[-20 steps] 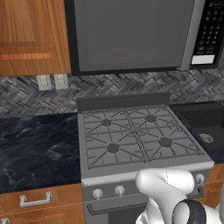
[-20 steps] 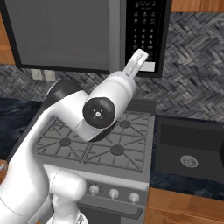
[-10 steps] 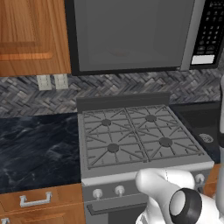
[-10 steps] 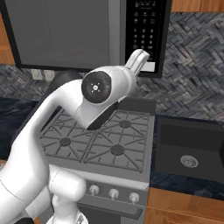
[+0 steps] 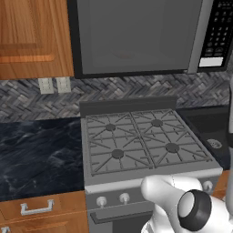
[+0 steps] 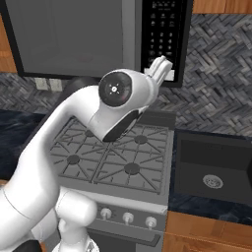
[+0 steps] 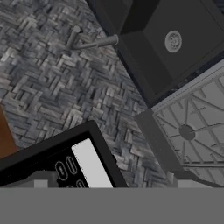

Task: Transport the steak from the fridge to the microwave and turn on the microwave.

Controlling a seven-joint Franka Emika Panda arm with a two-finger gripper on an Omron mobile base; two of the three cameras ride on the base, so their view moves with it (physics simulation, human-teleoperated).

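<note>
microwave (image 5: 136,36) — one; stove burners (image 5: 141,141) — four

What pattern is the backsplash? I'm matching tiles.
Grey herringbone backsplash, clearest in the hand view.

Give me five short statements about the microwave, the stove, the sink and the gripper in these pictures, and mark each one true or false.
1. The microwave door is shut. True.
2. A pot stands on the stove. False: its grates are bare.
3. The gripper is raised near the keypad panel of the microwave. True.
4. The gripper holds the steak. False: the gripper is open and nothing shows between its tips.
5. The sink lies to the left of the stove. False: it lies to the stove's right, set in the dark counter.
</note>
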